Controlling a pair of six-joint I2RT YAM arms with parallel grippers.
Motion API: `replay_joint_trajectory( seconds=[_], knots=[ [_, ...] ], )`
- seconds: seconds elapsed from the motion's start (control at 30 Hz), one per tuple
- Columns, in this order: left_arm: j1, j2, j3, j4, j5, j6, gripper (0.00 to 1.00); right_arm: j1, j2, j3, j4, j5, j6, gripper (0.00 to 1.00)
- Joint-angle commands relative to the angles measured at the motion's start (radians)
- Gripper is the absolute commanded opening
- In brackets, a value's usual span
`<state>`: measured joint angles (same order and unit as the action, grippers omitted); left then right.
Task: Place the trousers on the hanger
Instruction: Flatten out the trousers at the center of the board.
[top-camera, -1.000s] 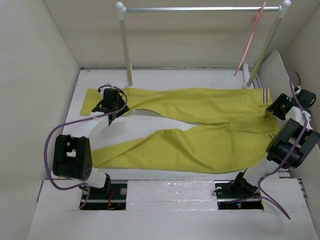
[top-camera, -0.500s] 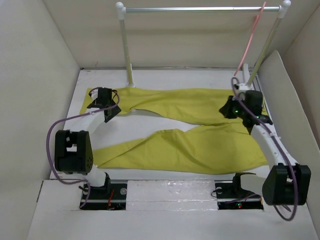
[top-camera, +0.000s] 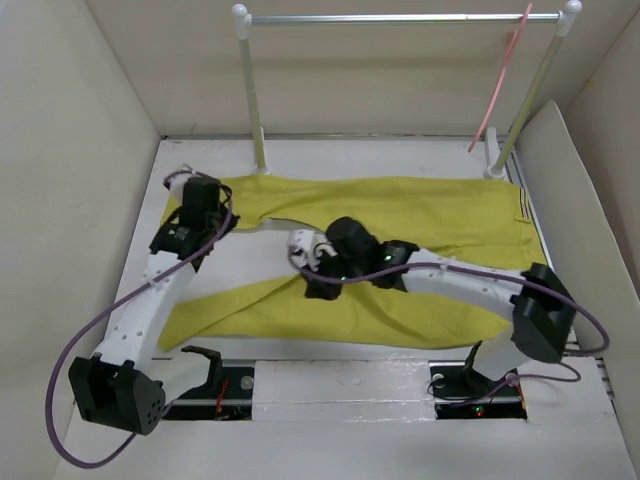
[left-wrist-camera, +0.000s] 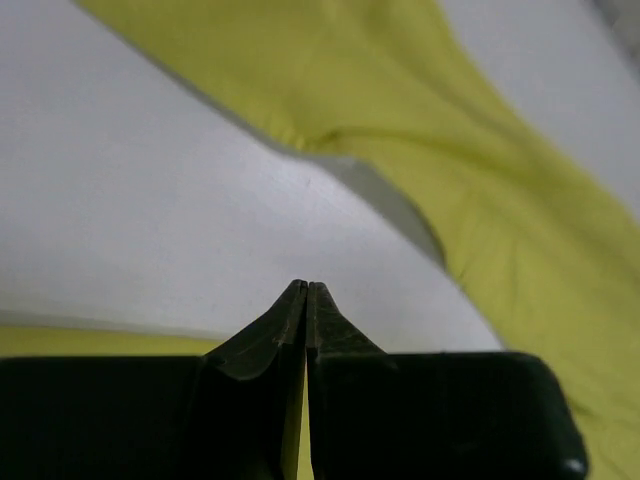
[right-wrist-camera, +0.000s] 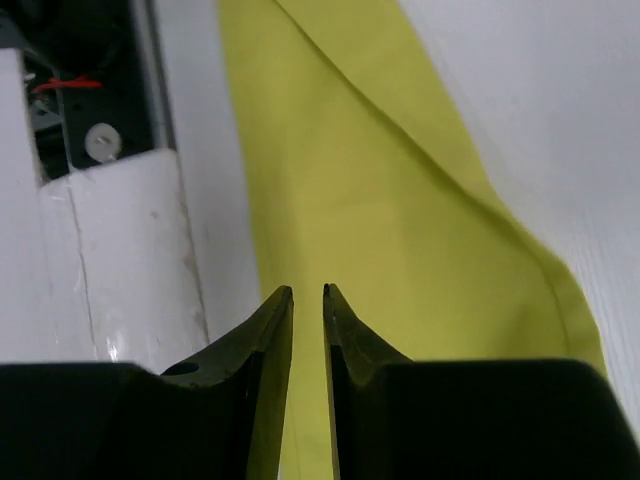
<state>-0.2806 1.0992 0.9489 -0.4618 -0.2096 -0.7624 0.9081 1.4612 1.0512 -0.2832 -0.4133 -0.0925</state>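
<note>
I see the trousers (top-camera: 430, 215) flat across the desk (top-camera: 380, 155), waistband right, legs running left. The hanger (top-camera: 497, 95) hangs off the rack rail (top-camera: 400, 17) at upper right, just beside the right post (top-camera: 533, 90), well apart from the cloth. Left tool (left-wrist-camera: 305, 288): tips pressed together over bare desk by the upper leg. Right tool (right-wrist-camera: 308, 292): narrow gap, nothing in it, above the lower leg. The right arm (top-camera: 470, 285) sprawls across the trousers.

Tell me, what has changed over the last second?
The right claw swung from the waistband end leftward to the middle of the trousers. The left claw shifted slightly near the far leg's cuff and is shut. Neither holds cloth. The trousers and hanger stayed put.
</note>
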Motion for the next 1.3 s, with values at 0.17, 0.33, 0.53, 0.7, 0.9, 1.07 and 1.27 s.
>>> replay_joint_trajectory(
  seconds=[0.17, 0.33, 0.53, 0.7, 0.9, 1.07, 1.27],
  knots=[
    [0.057, -0.082, 0.480, 0.000, -0.099, 0.150, 0.18, 0.192, 0.378, 0.361, 0.064, 0.143, -0.209, 0.60],
    [0.057, -0.107, 0.484, 0.009, -0.020, 0.127, 0.40, 0.245, 0.640, 0.665, -0.082, 0.297, -0.308, 0.68],
    [0.057, -0.157, 0.372, -0.001, 0.003, 0.117, 0.40, 0.245, 0.769, 0.820, -0.191, 0.376, -0.377, 0.68],
    [0.057, -0.176, 0.344, -0.006, -0.007, 0.129, 0.40, 0.265, 0.755, 0.775, -0.168, 0.335, -0.385, 0.67],
    [0.057, -0.176, 0.341, -0.014, -0.004, 0.135, 0.40, 0.285, 0.806, 0.794, -0.221, 0.341, -0.383, 0.67],
    [0.057, -0.191, 0.314, -0.018, -0.014, 0.132, 0.39, 0.295, 0.763, 0.717, -0.108, 0.483, -0.336, 0.62],
    [0.057, -0.191, 0.304, -0.032, -0.014, 0.137, 0.38, 0.270, 0.832, 0.839, -0.139, 0.642, -0.245, 0.16]
  ],
)
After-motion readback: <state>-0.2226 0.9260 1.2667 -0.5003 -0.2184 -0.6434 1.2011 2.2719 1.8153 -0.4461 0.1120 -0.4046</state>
